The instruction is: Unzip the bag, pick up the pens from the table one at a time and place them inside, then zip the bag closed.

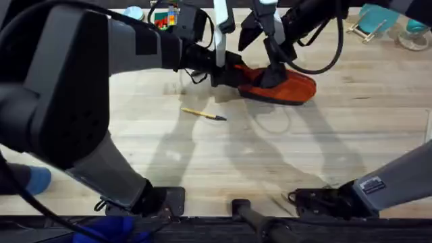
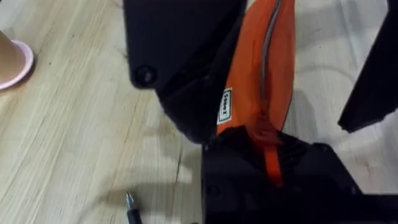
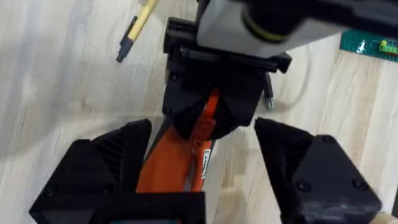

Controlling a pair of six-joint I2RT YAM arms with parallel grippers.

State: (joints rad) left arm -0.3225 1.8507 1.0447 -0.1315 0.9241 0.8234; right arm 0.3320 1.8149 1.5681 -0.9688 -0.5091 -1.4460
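Zipper step in hand. Orange pouch [image 1: 287, 88] lies far on the desk [image 1: 270, 162]; left hand [image 2: 267, 155] clamped on its end, right hand [image 3: 205, 168] apart astride it. Yellow pen [image 1: 202, 114] nearby. Next: open left hand.

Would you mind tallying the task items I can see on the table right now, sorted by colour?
Orange: 1, the bag, with the left gripper shut on one end.
Yellow: 1, the pen with a dark tip, lying apart from the bag on the table.
Dark: 1, the pen by the left gripper.
Total: 3.
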